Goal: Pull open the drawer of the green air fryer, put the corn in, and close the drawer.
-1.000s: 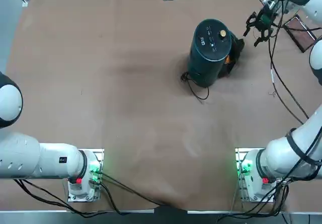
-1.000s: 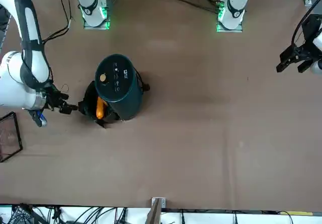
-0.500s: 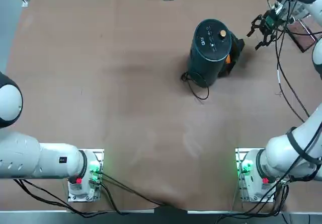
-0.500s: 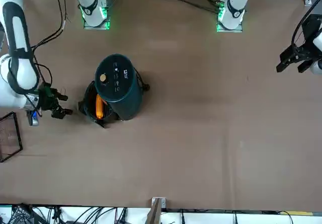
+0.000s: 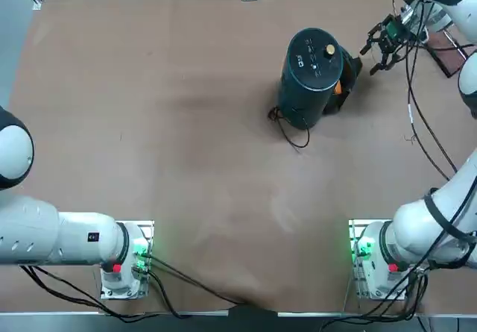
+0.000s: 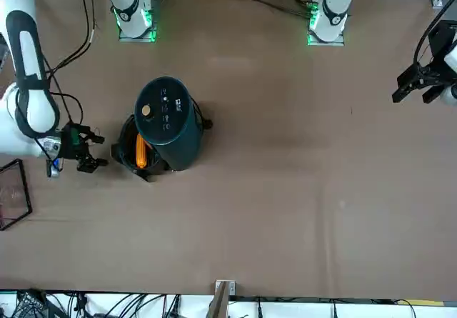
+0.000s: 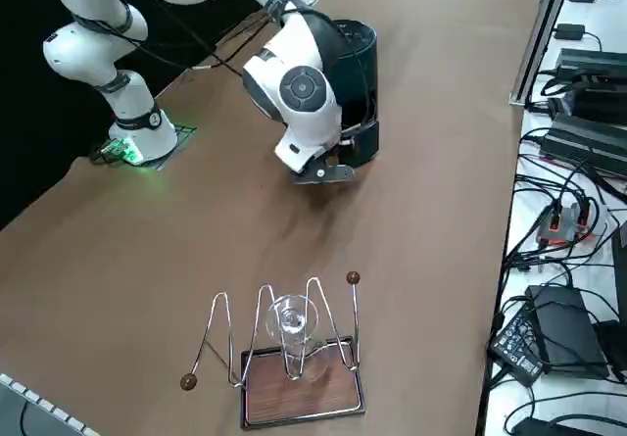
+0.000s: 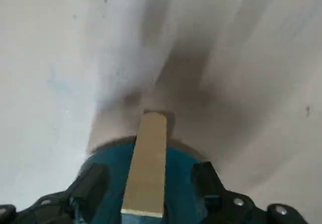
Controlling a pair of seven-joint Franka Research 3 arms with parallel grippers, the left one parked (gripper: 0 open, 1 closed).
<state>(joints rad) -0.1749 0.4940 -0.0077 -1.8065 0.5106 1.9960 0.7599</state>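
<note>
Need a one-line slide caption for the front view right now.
Corn lies in the open drawer of the green air fryer; the open right gripper hovers beside the drawer, touching nothing.

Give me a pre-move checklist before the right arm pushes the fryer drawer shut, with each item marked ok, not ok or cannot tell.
1. Corn lies inside the drawer: ok, it shows orange in the pulled-out drawer.
2. Drawer open and waiting to be pushed: ok, it sticks out from the air fryer on the right arm's side.
3. Right claw empty: ok, it stands open with nothing between the fingers.
4. Claw clear of the drawer: ok, there is bare table between them in the front view.
5. Corn fully below the drawer's rim: cannot tell.
6. Cord clear of the drawer's path: ok, it trails on the fryer's opposite side.
</note>
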